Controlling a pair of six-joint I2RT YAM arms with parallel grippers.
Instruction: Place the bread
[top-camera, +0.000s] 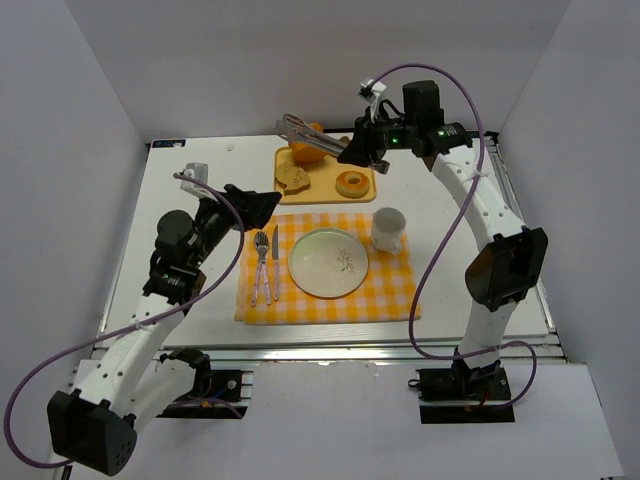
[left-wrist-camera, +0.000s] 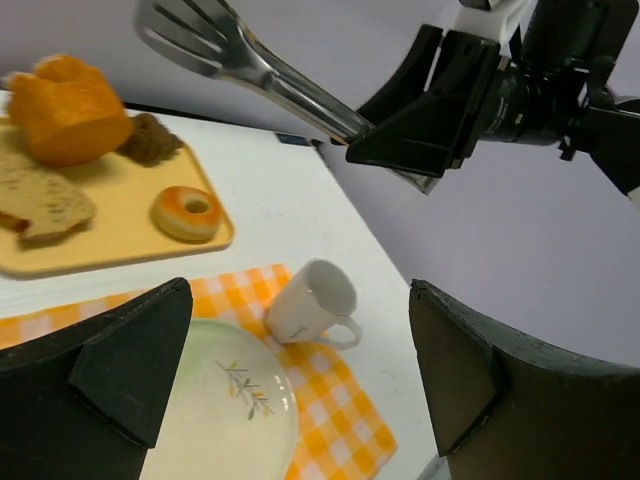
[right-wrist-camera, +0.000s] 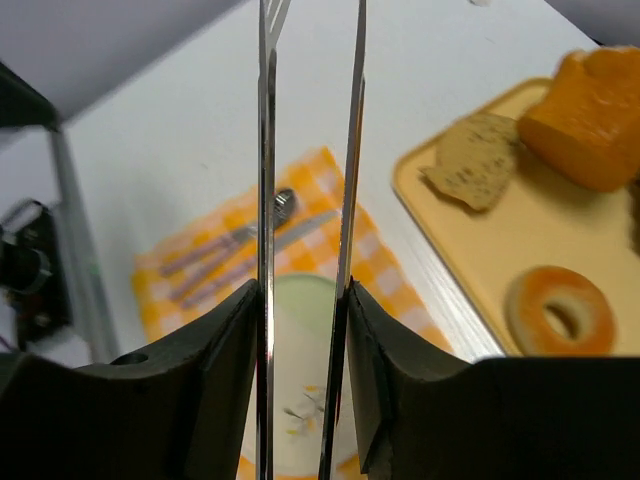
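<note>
- Right gripper (right-wrist-camera: 303, 380): part open, holding the metal tongs (left-wrist-camera: 250, 65), their arms spreading apart toward the tips. The blades look empty and are raised over the far end of the tray (top-camera: 323, 188).
- Left gripper (left-wrist-camera: 300, 370): spread wide, holding nothing, near the placemat (top-camera: 390, 290).
- Bread (top-camera: 292, 177): lying flat on the tray, beside the orange loaf (top-camera: 306, 154).

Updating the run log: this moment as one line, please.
right gripper: part open, holding tongs, raised over tray | bread: on tray, ungripped | plate: no bread yet | left gripper: open, holding nothing
</note>
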